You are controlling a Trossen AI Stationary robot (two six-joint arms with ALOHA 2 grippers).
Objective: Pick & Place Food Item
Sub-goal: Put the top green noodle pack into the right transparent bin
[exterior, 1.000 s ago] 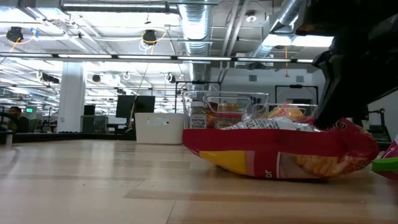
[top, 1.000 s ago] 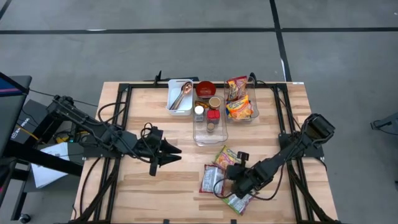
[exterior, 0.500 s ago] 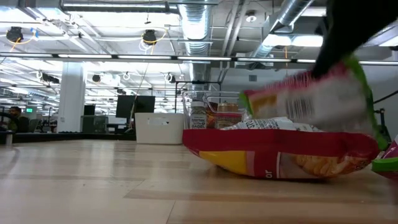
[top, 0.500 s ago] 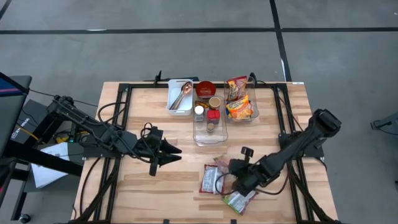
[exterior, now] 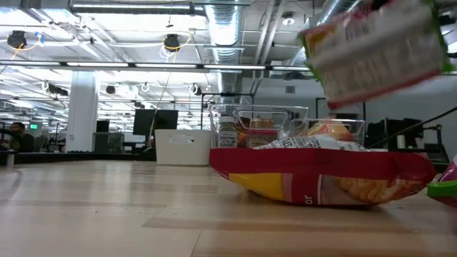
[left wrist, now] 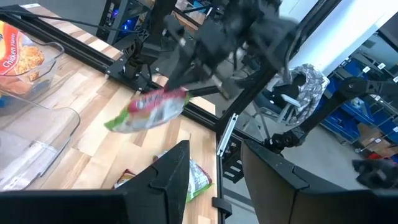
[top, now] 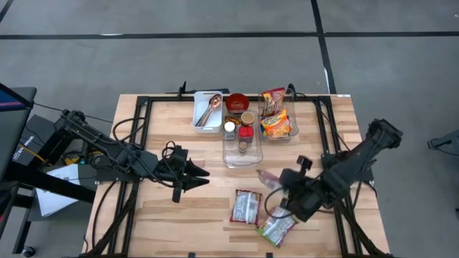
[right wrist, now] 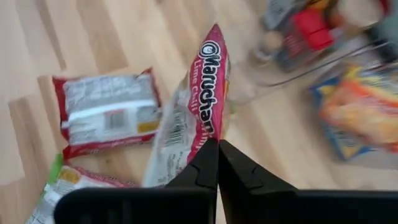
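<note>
We note the right gripper pinched on one edge of a ramen packet, which hangs clear above the table. An edge grip on slick film may slip if the swing is quick. The left gripper waits partly parted, holding nothing. Two more packets lie below. The clear noodle bin is already fairly full; the spice bin stands beside the path.
</note>
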